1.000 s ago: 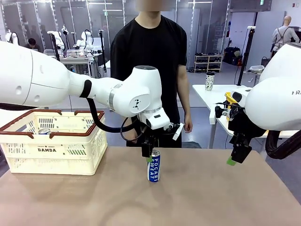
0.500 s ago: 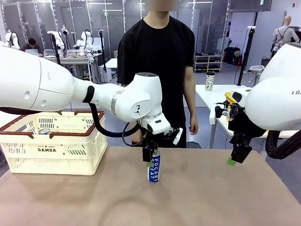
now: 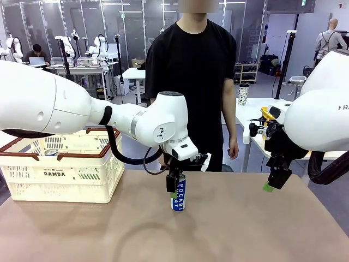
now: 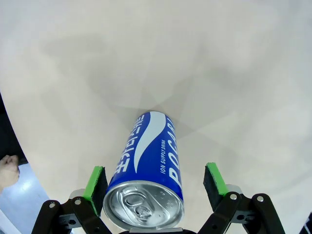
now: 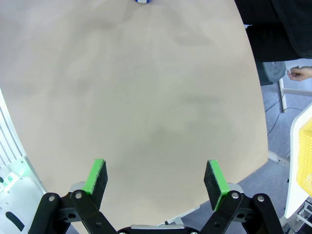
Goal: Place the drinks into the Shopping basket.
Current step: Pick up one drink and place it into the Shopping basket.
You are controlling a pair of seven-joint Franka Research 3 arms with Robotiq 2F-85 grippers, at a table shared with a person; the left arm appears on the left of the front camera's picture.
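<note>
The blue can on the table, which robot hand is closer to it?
The left. The left gripper is open around the top of the blue can, one pad on each side. The right gripper hangs open far off, over the table's right edge.

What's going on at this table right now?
The left gripper has its jaws open around the top of a blue-and-white can standing upright mid-table, not yet closed on it. The Shopping basket sits to the robot's left with another can already inside. The right gripper hangs open above the table's right side, holding nothing. A person stands at the far side.
</note>
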